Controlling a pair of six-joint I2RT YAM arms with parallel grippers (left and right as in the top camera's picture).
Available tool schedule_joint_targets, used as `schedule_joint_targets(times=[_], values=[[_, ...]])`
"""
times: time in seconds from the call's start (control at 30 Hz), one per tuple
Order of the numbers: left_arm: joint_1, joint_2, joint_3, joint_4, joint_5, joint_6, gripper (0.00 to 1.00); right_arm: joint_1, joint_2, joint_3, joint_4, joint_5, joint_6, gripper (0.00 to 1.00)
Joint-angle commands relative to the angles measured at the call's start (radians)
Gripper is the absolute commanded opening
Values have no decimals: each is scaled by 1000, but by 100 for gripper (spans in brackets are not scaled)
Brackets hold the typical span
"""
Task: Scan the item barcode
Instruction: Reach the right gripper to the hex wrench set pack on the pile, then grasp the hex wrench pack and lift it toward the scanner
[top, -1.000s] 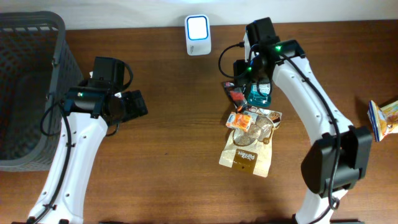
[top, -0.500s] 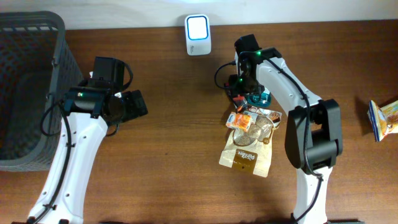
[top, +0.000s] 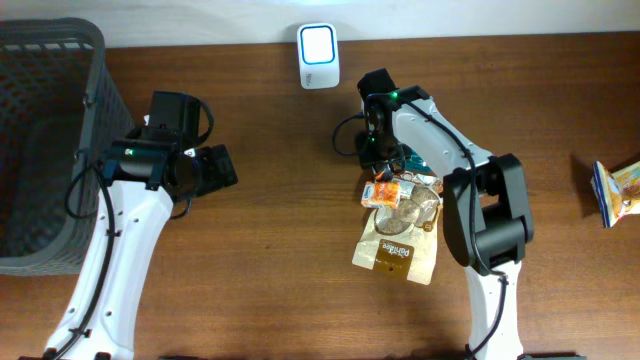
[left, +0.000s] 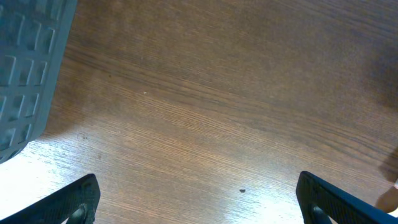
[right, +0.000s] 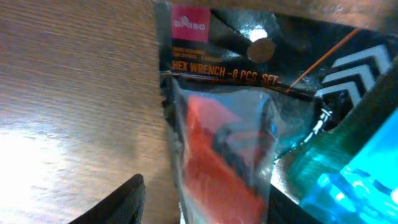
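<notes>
White-shelled left arm (top: 128, 232) and right arm (top: 442, 128) carry black joints, looped black cables, small green lights.

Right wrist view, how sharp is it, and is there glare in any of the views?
Right wrist view: the wrench pack fills the frame, label readable but soft, wrap shiny; pale glare on the table lower left. Left wrist view: wood grain fairly sharp, basket blurred. Overhead view: evenly lit, the scanner window washed-out white.

Hex wrench pack (right: 217, 143): red-black, clear plastic, label visible, near white scanner (top: 318, 43).
</notes>
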Motion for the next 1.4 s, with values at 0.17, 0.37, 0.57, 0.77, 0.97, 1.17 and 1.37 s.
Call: schedule_joint_targets(times=[0.17, 0.37, 0.57, 0.77, 0.97, 1.17, 1.37], values=[[2, -13, 10, -1, -11, -12, 99, 0, 23, -10, 16, 53, -3, 39], [2, -13, 10, -1, -11, -12, 99, 0, 21, 34, 0, 51, -2, 35], [2, -13, 10, -1, -11, -12, 99, 0, 21, 174, -89, 44, -2, 34], [2, -13, 10, -1, -11, -12, 99, -2, 22, 272, -183, 50, 22, 40], [2, -13, 10, -1, -11, -12, 99, 7, 34, 158, -148, 54, 197, 54], [2, -13, 10, -1, -11, -12, 99, 6, 34, 79, -65, 53, 217, 56], [2, -13, 10, -1, -11, -12, 99, 7, 34, 4, 19, 52, 235, 49]])
